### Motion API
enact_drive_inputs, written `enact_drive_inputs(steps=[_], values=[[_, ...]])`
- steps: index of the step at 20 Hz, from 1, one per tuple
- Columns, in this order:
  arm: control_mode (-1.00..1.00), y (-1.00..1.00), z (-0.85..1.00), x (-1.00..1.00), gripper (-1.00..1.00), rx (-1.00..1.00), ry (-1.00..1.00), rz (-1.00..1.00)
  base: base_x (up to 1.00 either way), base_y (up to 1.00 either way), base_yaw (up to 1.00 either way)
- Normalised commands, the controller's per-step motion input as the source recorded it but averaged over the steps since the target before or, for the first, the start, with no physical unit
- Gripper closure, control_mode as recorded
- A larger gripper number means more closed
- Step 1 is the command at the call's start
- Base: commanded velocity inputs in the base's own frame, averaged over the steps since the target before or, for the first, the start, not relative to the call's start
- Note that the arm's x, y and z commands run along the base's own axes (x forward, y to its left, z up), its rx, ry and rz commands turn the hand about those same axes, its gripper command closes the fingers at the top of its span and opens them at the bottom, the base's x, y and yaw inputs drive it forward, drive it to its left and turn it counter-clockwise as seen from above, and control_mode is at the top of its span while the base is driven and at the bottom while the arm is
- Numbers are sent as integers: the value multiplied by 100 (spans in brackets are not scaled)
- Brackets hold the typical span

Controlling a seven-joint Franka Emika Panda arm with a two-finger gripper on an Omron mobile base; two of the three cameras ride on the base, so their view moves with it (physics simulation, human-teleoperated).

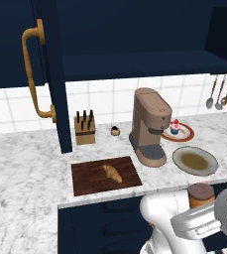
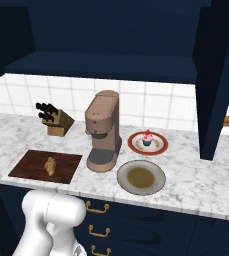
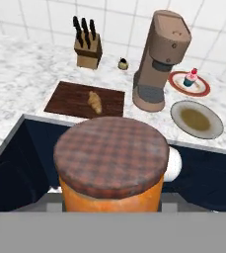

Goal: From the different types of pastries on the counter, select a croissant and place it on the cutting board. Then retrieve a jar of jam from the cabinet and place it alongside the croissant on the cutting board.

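Observation:
The orange-brown jar of jam (image 3: 109, 163) with its dark brown lid sits close up in the hand view, and my gripper (image 1: 202, 206) is shut on it. The jar (image 1: 200, 195) hangs in front of the counter edge (image 1: 100, 196), above counter height, right of the cutting board. The fingertips are hidden behind the jar. The golden croissant (image 1: 112, 173) (image 2: 50, 166) (image 3: 94, 101) lies on the dark wooden cutting board (image 1: 85, 181) (image 2: 31, 162) (image 3: 67, 99). The navy cabinet door (image 1: 55, 74) stands open, with its brass handle (image 1: 33, 74) facing left.
A brown coffee machine (image 1: 149, 126) (image 2: 103, 130) stands right of the board. Behind it a cupcake (image 1: 175, 128) (image 3: 191, 77) sits on a red-rimmed plate. A round beige plate (image 1: 195, 160) (image 2: 141, 176) lies near the counter edge. A knife block (image 1: 85, 128) stands behind the board.

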Motion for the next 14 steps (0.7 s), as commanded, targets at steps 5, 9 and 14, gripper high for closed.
enact_drive_inputs(steps=[5, 9, 14], values=[[-100, 40, -31, 45, 100, -6, 15, 10, 0, 0, 0], [-100, -3, -76, 42, 100, -4, -2, 14, 0, 0, 0], [-100, -39, -68, -4, 100, 0, -18, 17, 0, 0, 0]])
